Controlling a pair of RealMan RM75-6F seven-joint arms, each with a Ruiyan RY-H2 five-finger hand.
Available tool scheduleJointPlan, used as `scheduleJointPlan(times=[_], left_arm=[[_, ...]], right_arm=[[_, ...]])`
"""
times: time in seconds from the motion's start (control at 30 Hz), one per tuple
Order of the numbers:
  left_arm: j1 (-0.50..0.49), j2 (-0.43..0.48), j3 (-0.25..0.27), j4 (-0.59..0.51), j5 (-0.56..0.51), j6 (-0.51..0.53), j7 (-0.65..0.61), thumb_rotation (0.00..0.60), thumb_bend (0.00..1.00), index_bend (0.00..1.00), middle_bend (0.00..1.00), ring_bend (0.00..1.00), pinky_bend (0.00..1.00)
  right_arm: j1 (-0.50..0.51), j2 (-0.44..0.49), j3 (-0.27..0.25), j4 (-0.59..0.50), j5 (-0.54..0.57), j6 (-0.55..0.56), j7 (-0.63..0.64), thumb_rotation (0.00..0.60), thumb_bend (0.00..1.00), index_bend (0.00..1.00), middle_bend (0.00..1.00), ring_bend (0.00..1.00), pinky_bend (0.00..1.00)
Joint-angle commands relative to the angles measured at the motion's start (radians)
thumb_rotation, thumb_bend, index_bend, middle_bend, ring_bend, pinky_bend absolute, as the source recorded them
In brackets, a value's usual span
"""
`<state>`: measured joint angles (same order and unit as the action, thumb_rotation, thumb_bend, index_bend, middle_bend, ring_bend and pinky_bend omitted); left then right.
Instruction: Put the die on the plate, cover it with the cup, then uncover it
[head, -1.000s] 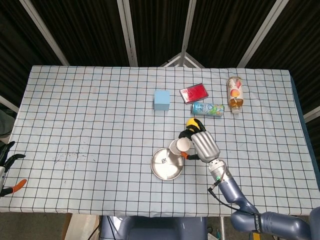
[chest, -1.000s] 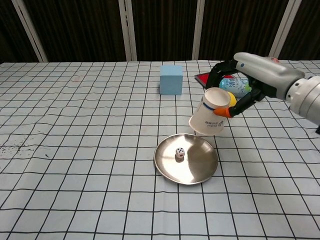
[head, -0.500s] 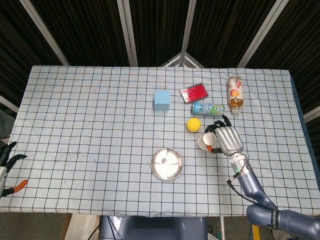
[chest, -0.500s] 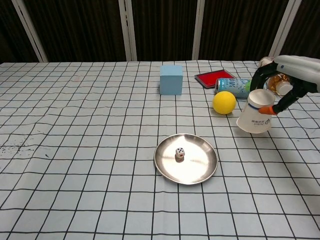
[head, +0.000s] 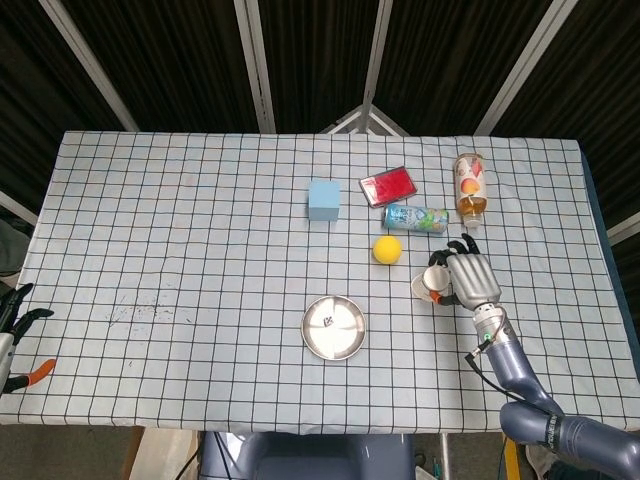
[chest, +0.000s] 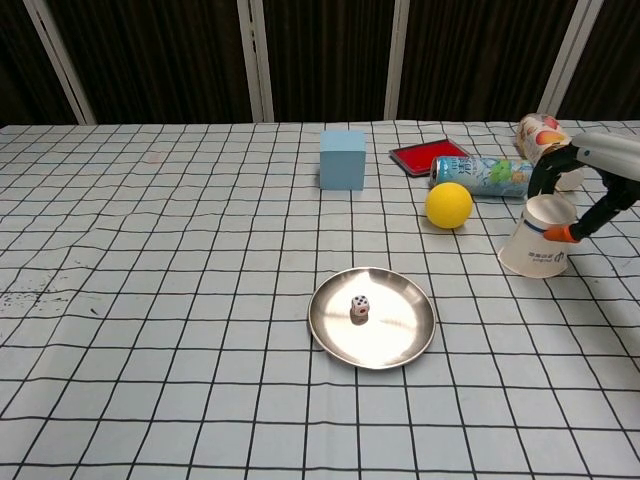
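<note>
Right hand (head: 468, 279), pale metal with dark fingers, has opened around a white paper cup (chest: 537, 248) standing upside down, its wide rim on the checked cloth of the bench (chest: 150, 300), well right of the plate (chest: 400, 345). That round, shiny steel plate carries the small white die (chest: 360, 307), uncovered. Near the cup sit a smooth yellow ball (chest: 449, 204) and a can (chest: 480, 171) lying on its side. Left hand (head: 12, 318) shows only at the bench's edge; its fingers are open.
</note>
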<state>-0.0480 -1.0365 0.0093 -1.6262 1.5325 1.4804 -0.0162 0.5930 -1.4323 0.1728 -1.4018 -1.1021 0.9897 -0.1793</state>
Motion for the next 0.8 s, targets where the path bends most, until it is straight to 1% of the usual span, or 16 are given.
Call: scheduleJointPlan(times=[0.03, 0.13, 0.23, 0.37, 0.47, 0.53, 0.6, 0.7, 0.8], left_arm=[[0.000, 0.000, 0.000, 0.000, 0.001, 0.001, -0.001, 0.600, 0.30, 0.27, 0.00, 0.00, 0.02], [0.001, 0.001, 0.000, 0.001, 0.002, 0.002, -0.003, 0.600, 0.30, 0.27, 0.00, 0.00, 0.02], [0.001, 0.002, 0.001, 0.001, 0.002, 0.003, -0.007, 0.600, 0.30, 0.27, 0.00, 0.00, 0.02], [0.003, 0.005, 0.000, 0.002, 0.003, 0.006, -0.016, 0.600, 0.30, 0.27, 0.00, 0.00, 0.02], [0.004, 0.007, 0.000, 0.004, 0.003, 0.008, -0.023, 0.600, 0.30, 0.27, 0.00, 0.00, 0.02], [0.004, 0.008, 0.000, 0.004, 0.005, 0.010, -0.028, 0.600, 0.30, 0.27, 0.00, 0.00, 0.02], [0.005, 0.010, 0.001, 0.005, 0.007, 0.012, -0.034, 0.600, 0.30, 0.27, 0.00, 0.00, 0.02], [0.007, 0.013, 0.003, 0.006, 0.012, 0.016, -0.043, 0.600, 0.30, 0.27, 0.00, 0.00, 0.02], [0.010, 0.015, 0.005, 0.008, 0.018, 0.022, -0.055, 0.600, 0.30, 0.27, 0.00, 0.00, 0.02]], right_arm=[[0.001, 0.031, -0.003, -0.044, 0.038, -0.026, -0.034, 0.600, 0.15, 0.16, 0.25, 0.06, 0.00], [0.001, 0.068, 0.002, -0.104, 0.075, -0.041, -0.052, 0.600, 0.15, 0.07, 0.19, 0.03, 0.00], [-0.008, 0.108, 0.005, -0.158, 0.092, -0.035, -0.059, 0.600, 0.15, 0.02, 0.14, 0.00, 0.00], [-0.041, 0.181, 0.005, -0.250, 0.086, -0.008, -0.032, 0.600, 0.15, 0.00, 0.12, 0.00, 0.00], [-0.105, 0.243, -0.008, -0.336, 0.022, 0.082, 0.012, 0.600, 0.15, 0.00, 0.12, 0.00, 0.00], [-0.167, 0.276, -0.038, -0.383, -0.047, 0.180, 0.014, 0.600, 0.15, 0.00, 0.12, 0.00, 0.00], [-0.235, 0.292, -0.081, -0.413, -0.116, 0.290, -0.008, 0.600, 0.15, 0.04, 0.12, 0.00, 0.00], [-0.333, 0.276, -0.150, -0.412, -0.218, 0.447, -0.060, 0.600, 0.15, 0.09, 0.12, 0.01, 0.00], [-0.405, 0.240, -0.192, -0.370, -0.296, 0.565, -0.087, 0.600, 0.15, 0.13, 0.12, 0.02, 0.00]])
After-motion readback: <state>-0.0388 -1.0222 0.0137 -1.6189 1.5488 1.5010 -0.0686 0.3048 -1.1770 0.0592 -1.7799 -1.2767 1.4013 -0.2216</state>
